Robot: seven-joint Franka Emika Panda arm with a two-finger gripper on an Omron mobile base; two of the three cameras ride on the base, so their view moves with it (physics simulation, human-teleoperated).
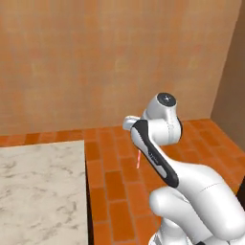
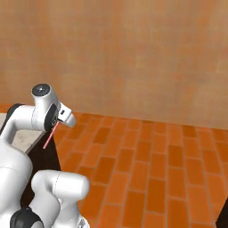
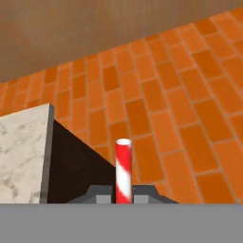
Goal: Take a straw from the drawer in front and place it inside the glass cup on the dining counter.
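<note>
1. Hand view gives the plainest look: the straw [image 3: 123, 171] stands up between the two dark fingers [image 3: 99, 194], which are clamped on it near its lower end, its open tip pointing away over the brick floor [image 3: 180, 95].
2. To my eye the straw is light, thin and stiff enough to hold its line, yet easy to crush or bend, and probably slick; a grip low on the shaft leaves plenty free to slide into a cup.
3. From the left base view the straw [image 1: 138, 159] hangs below the wrist, beside the corner of the marble table [image 1: 38, 191], just off its edge, I think, though the arm hides part of it.
4. The right base view shows the straw [image 2: 50, 135] slanting down near the table's dark side [image 2: 46, 156].
5. Open floor lies ahead and to the right; the table corner is the one edge to clear.
</note>
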